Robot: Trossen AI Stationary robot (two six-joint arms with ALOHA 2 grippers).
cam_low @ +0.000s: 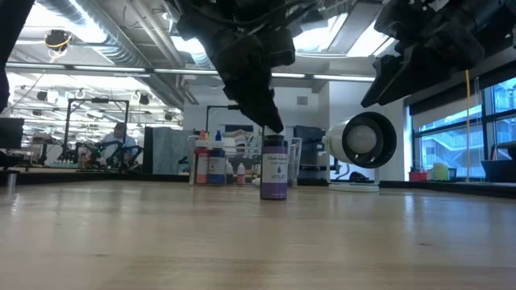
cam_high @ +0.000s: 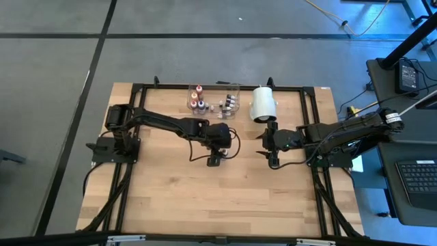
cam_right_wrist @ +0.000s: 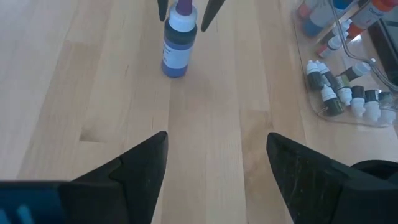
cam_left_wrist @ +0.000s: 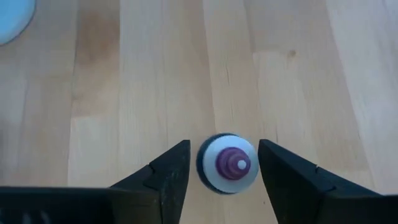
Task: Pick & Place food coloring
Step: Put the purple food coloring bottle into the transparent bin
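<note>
Straddling the purple bottle [cam_left_wrist: 228, 164] upright on the table [cam_high: 171, 198], near the tray [cam_high: 235, 92], the left gripper [cam_left_wrist: 224, 171] – fingers apart, not touching – should close centred to avoid tipping; right gripper [cam_right_wrist: 216, 163] waits open beside.

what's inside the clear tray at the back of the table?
The clear tray holds small food coloring bottles: taller ones with red and blue tops, plus a row of little dark vials with white caps. The exact count is unclear, since bottles overlap and the frame cuts some off.
</note>
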